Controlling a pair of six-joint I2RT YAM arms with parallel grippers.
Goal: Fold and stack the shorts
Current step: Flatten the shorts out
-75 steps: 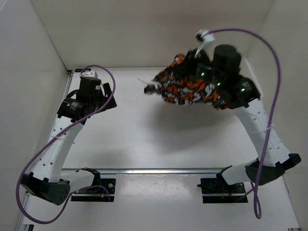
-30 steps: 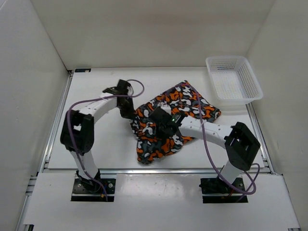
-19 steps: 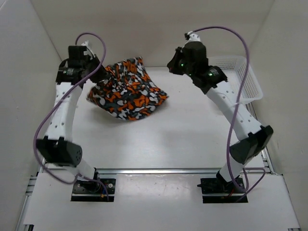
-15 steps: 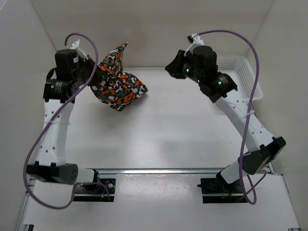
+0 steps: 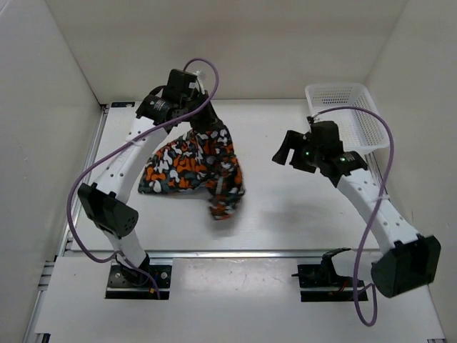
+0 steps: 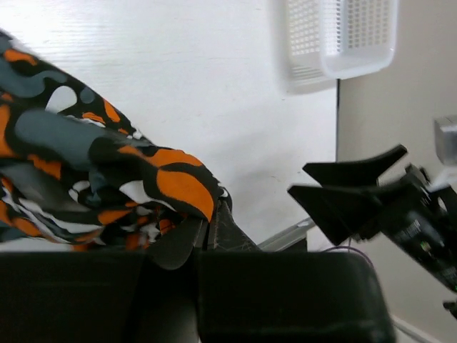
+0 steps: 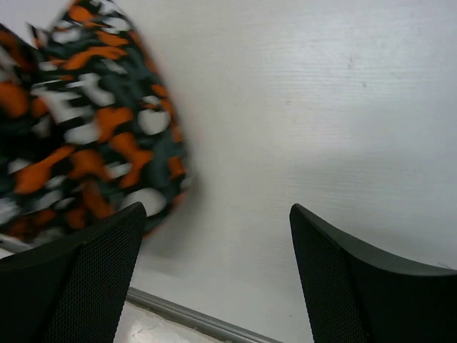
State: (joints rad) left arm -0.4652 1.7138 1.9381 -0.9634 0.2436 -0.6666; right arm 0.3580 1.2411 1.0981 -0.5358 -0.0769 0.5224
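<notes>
White-walled table below the shorts

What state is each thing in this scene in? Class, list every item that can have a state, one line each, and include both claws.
shorts: crumpled, not folded, hanging from one pinched edge
left claw: shut on the shorts
right claw: open wide, holding nothing, apart from the shorts
basket: upright, touched by neither claw
</notes>
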